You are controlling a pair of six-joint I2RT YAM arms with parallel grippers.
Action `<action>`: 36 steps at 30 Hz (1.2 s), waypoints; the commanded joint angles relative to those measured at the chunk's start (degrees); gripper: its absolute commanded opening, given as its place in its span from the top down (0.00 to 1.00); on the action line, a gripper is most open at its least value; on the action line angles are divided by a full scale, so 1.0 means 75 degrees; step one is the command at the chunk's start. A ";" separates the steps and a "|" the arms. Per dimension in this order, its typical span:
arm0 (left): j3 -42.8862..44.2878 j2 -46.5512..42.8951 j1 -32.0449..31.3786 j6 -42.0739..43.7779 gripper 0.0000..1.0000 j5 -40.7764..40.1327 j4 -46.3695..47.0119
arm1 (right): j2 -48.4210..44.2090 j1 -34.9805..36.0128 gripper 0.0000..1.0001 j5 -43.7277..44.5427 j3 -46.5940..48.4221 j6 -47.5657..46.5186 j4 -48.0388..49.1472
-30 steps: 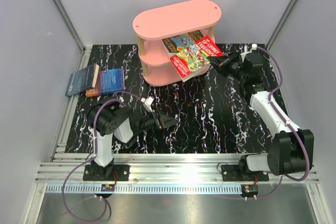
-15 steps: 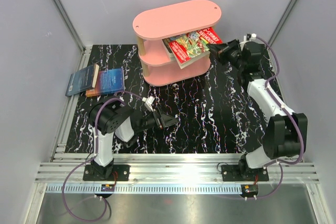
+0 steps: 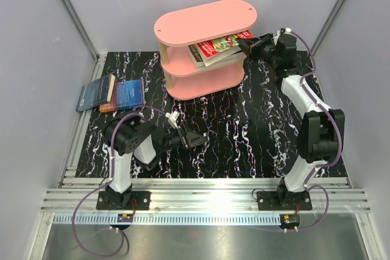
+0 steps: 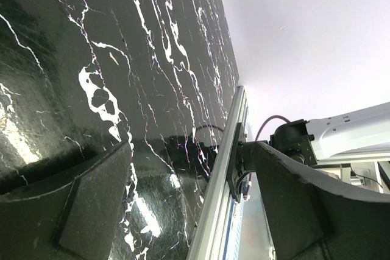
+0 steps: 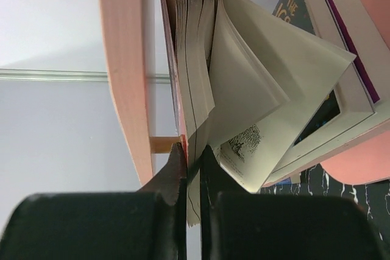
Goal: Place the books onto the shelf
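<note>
- Red paperback (image 3: 220, 47) sits on the middle tier of the pink shelf (image 3: 204, 19). It is mostly under the top board, with its near corner poking out past the front long edge.
- From the right gripper (image 3: 248, 45) the paperback lies straight ahead, into the shelf. Its long axis runs roughly in line with the reach of that arm, so my read is that the coming move is a push inward followed by a release.
- In the right wrist view the jaws are pressed together on the cover and a few leaves at the lower edge. The rest of the pages fan loosely downward.
- Under the paperback lies a dark-covered book (image 5: 291, 4). A purple strip runs beneath its page block, and I cannot tell whether that strip is its back cover or a separate book.
- Two dark blue books (image 3: 125, 94) lie flat on the black marbled table (image 3: 244, 132) at the far left, side by side and touching, well apart from the shelf.
- Left gripper (image 3: 194, 140) hangs low over the table with its jaws spread and nothing between them. The left arm is the nearer one to the blue pair, which lies beyond it and to its left.
- Count:
  - one shelf with three boards;
  - two books on the table;
  - one red paperback;
  - at least one more book on the middle tier.
</note>
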 commanded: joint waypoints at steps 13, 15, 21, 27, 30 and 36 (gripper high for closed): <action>-0.0484 0.1531 0.0017 0.0840 0.15 -0.0088 -0.0475 | 0.0202 0.0680 1.00 0.1125 0.0637 0.0245 0.0093; -0.0484 0.1531 0.0041 0.0840 0.15 -0.0077 -0.0417 | 0.0026 0.0692 1.00 0.1408 0.0251 0.0351 0.0138; -0.0531 0.1589 0.0053 0.0817 0.15 -0.0053 -0.0265 | -0.0068 0.0692 1.00 0.2053 0.0073 0.0421 -0.0035; -0.0578 0.1613 0.0099 0.0805 0.15 -0.0018 -0.0182 | 0.0177 0.0761 1.00 0.2078 0.0331 0.0608 -0.0049; -0.0555 0.1636 0.0111 0.0805 0.15 -0.0006 -0.0170 | 0.0283 0.0855 1.00 0.2054 0.0402 0.0679 -0.0061; -0.0543 0.1671 0.0123 0.0782 0.15 0.0029 -0.0124 | 0.0248 0.1020 1.00 0.2007 0.0343 0.0644 -0.0154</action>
